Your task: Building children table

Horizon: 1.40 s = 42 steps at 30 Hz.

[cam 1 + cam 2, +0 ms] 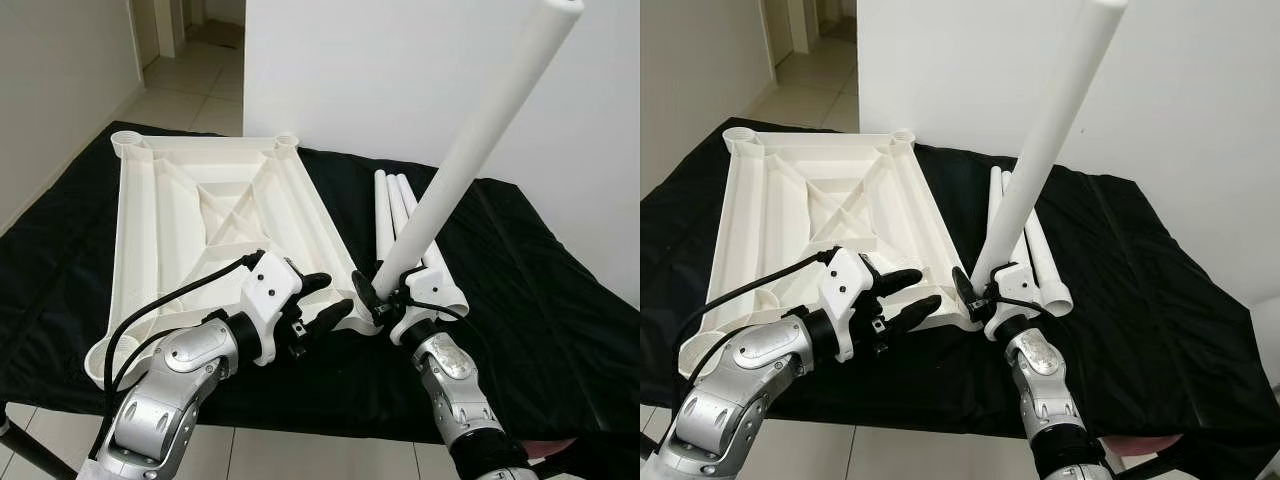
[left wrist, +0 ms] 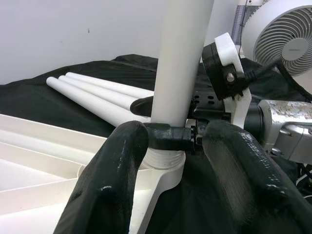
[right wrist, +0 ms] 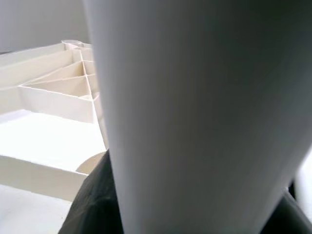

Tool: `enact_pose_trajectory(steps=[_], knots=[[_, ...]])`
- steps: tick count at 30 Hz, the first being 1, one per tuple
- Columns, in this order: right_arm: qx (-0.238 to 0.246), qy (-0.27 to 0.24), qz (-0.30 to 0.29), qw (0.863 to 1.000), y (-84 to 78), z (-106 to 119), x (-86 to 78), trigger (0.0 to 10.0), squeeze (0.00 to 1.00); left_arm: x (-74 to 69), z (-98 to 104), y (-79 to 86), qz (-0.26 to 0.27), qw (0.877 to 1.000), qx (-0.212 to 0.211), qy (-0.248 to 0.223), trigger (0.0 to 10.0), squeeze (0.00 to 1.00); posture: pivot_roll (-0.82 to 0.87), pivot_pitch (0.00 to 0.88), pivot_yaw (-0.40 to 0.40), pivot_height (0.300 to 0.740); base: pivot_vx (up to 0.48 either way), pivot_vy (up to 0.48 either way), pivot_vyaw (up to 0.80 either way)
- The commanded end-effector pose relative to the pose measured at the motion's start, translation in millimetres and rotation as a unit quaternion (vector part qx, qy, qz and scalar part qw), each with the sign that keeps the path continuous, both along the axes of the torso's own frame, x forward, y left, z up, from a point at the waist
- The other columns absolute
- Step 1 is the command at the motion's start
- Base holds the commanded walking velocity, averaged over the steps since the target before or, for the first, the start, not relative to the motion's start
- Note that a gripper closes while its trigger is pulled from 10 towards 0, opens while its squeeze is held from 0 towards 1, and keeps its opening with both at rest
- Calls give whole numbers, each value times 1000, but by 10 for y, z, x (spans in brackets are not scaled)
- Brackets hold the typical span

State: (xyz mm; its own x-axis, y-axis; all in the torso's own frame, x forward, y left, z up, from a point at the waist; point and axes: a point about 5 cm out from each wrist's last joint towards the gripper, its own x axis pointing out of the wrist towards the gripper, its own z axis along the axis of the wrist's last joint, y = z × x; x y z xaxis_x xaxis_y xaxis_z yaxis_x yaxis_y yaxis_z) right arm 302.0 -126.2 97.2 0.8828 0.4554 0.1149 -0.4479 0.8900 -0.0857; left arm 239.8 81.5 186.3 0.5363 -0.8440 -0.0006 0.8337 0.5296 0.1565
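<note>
No brand or lettering can be read on any part; the badge at the hub of the fan (image 2: 285, 41) is too small to make out.

The white children's table (image 1: 215, 215) lies upside down on a surface draped in black cloth (image 1: 540, 320), its ribbed underside facing up, with round leg sockets at its corners. Its left side runs close to the left edge of the cloth, and its near right corner sits near the front edge, where tiled floor (image 1: 300, 455) shows below. Beyond the spare legs to the right of the table, the cloth lies open and bare out to its right edge.

The right hand (image 1: 385, 295) is clenched around the lower end of a white leg (image 1: 470, 150), which stands tilted to the right, its foot at the socket of the near right corner; in the left wrist view a threaded collar shows just above that socket. The left hand (image 1: 325, 300) hovers just left of the same corner, its two fingers (image 2: 117, 180) spread apart and grasping nothing, both pointing toward the leg's base without touching it.

Three spare legs (image 1: 395, 210) lie side by side on the cloth just behind the right hand, close beside the table's right edge. A white wall (image 1: 400, 70) rises right behind the cloth, and a doorway opens far left
</note>
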Motion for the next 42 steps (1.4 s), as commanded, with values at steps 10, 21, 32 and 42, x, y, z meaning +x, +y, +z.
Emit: enact_pose_trajectory(steps=[10, 21, 32, 42], knots=[[-65, 94, 18, 993, -103, -497, -234, 10000, 0, 3, 25, -8, 17, 1000, -8, -6, 10000, 0, 33, 0, -124, 740, 0, 0, 0], [-114, 131, 29, 984, -113, -523, -166, 10000, 0, 5, 34, -9, 16, 1000, -8, -6, 10000, 0, 31, 0, -123, 740, 0, 0, 0], [-33, 157, 5, 987, -133, -589, -215, 10000, 0, -4, 42, 3, 20, 1000, -10, -7, 10000, 0, 34, 0, -125, 740, 0, 0, 0], [61, 130, -16, 990, -141, -591, -331, 10000, 0, -15, 40, -6, 17, 1000, -11, -6, 10000, 0, 31, 0, -121, 740, 0, 0, 0]])
